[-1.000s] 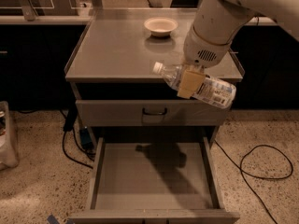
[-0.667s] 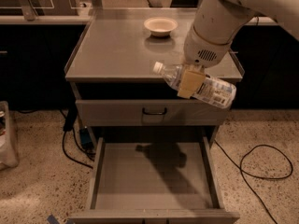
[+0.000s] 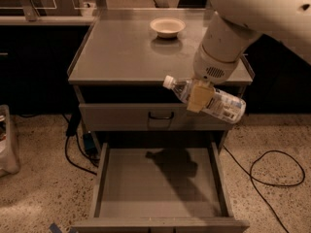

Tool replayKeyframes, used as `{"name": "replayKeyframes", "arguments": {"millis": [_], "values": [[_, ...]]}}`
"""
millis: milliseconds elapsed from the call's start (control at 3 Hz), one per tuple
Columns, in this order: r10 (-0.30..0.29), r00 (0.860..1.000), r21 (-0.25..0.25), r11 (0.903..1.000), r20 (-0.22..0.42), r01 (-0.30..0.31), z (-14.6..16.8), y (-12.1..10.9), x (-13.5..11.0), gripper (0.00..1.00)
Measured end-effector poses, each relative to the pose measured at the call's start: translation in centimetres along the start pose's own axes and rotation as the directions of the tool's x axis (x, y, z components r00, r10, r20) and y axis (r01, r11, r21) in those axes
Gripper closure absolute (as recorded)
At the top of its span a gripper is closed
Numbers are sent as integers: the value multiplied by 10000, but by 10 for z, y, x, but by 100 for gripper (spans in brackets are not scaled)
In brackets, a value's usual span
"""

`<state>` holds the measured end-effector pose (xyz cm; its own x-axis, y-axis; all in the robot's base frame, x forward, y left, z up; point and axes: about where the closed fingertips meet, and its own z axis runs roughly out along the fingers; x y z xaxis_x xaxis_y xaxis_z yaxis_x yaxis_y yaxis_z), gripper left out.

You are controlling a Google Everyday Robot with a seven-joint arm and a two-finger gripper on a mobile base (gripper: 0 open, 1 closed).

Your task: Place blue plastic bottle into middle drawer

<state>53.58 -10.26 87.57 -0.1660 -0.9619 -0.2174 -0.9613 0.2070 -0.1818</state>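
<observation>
My gripper (image 3: 198, 97) is shut on the blue plastic bottle (image 3: 221, 104), a clear bottle with a white cap and pale label. It holds the bottle on its side, cap to the left, in the air just in front of the cabinet top's front edge and above the open drawer. The middle drawer (image 3: 112, 192) is pulled out below, a wide shallow grey tray with a bare floor. The arm's shadow falls on the drawer floor.
A cream shallow bowl (image 3: 167, 27) stands at the back of the grey cabinet top (image 3: 116, 52). A shut drawer with a small black handle (image 3: 161, 115) sits above the open one. Black cables (image 3: 272, 171) lie on the speckled floor at right and left.
The bottle and gripper have moved down a little, toward the open drawer.
</observation>
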Motion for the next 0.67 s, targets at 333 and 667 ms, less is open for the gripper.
{"name": "replayKeyframes", "arguments": {"millis": [333, 667], "values": [[511, 9986, -332, 9982, 156, -506, 43, 19, 24, 100], [928, 9953, -685, 9935, 262, -908, 88, 41, 49, 100]]}}
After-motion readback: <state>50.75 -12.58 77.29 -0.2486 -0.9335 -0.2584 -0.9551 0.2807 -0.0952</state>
